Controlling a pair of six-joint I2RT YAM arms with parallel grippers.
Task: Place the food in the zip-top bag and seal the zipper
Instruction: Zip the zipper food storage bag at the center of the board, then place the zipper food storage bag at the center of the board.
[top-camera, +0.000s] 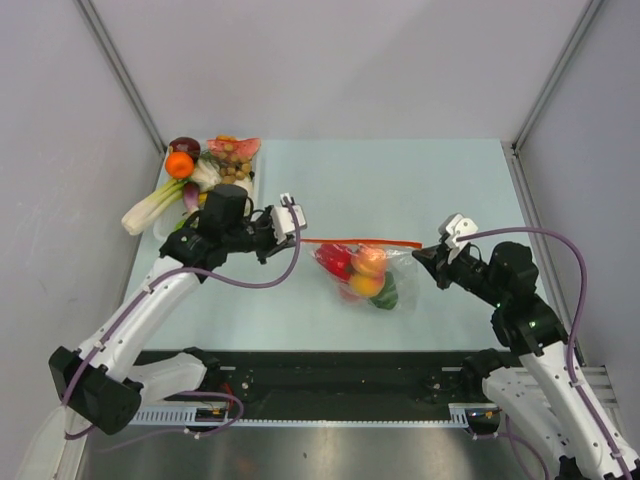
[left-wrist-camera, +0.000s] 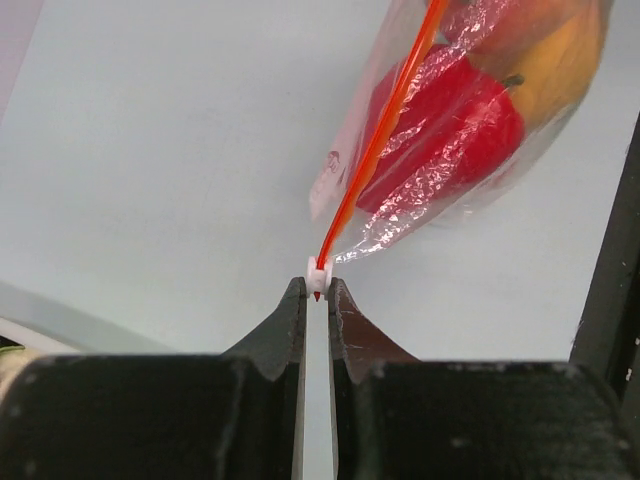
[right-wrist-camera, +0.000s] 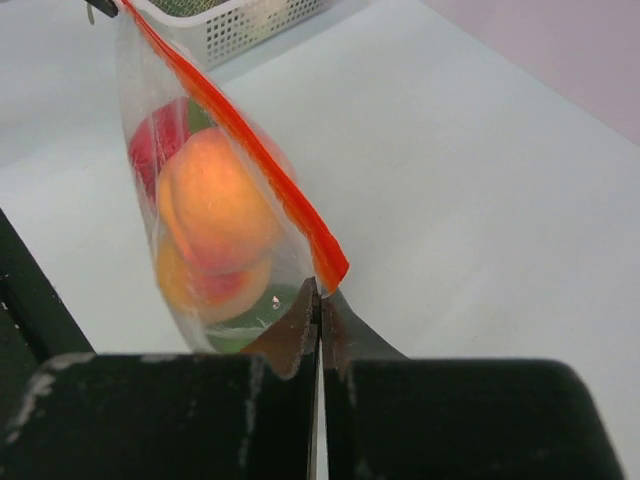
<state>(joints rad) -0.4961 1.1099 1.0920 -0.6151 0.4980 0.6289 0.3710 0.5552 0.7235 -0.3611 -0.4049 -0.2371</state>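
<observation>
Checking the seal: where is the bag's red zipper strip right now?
In the top view, the zipper runs across mid-table along the far edge of the zip-top bag, stretched between the left gripper and the right gripper.

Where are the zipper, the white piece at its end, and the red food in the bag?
zipper (top-camera: 360, 241): top external view, middle of the red-orange strip.
white end piece (left-wrist-camera: 318, 272): left wrist view, its centre.
red food (left-wrist-camera: 450, 130): left wrist view, its broad middle.

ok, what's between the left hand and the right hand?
The bag of food, its zipper running from left hand to right hand; the top view shows it.
</observation>
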